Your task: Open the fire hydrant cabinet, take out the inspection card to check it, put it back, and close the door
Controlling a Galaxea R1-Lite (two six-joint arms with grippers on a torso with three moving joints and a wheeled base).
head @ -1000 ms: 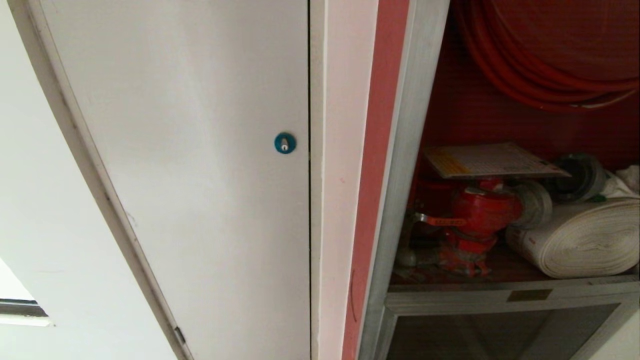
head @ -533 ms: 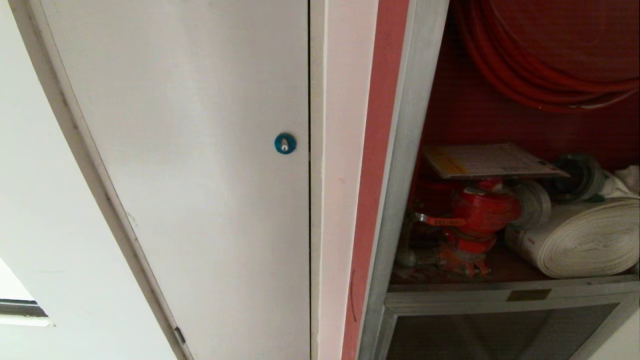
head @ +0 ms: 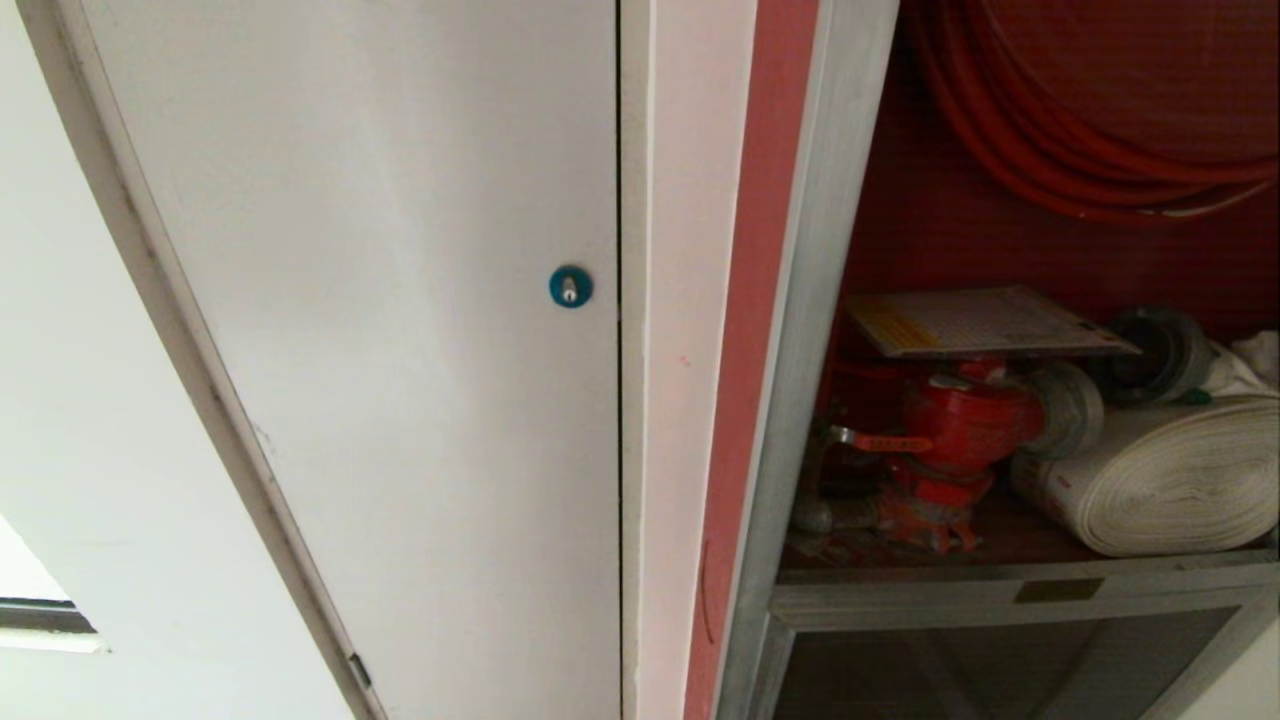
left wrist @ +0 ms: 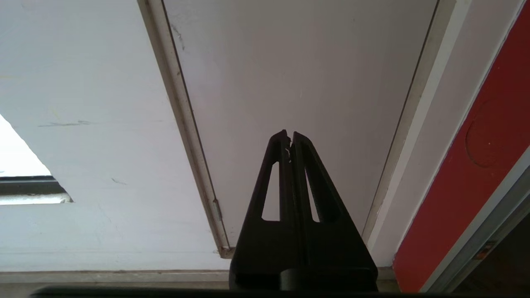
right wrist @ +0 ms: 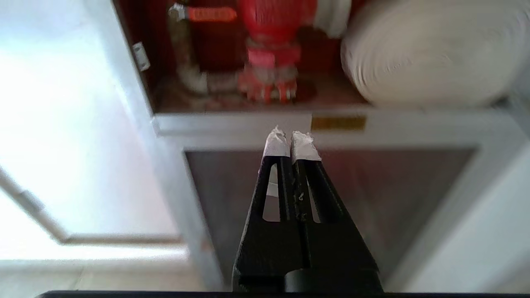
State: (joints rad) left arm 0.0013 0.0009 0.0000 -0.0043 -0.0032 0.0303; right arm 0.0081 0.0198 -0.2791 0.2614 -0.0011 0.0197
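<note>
The right gripper [right wrist: 292, 142] has its white-taped fingertips pressed together on nothing, in front of the fire hydrant cabinet [right wrist: 232, 124] at the frame below the red valve [right wrist: 271, 49]. The left gripper [left wrist: 289, 138], likewise closed and empty, faces the white closet door [left wrist: 298, 74]. The inspection card [head: 985, 322] lies flat atop the valve, beside the rolled white hose [head: 1165, 480].
</note>
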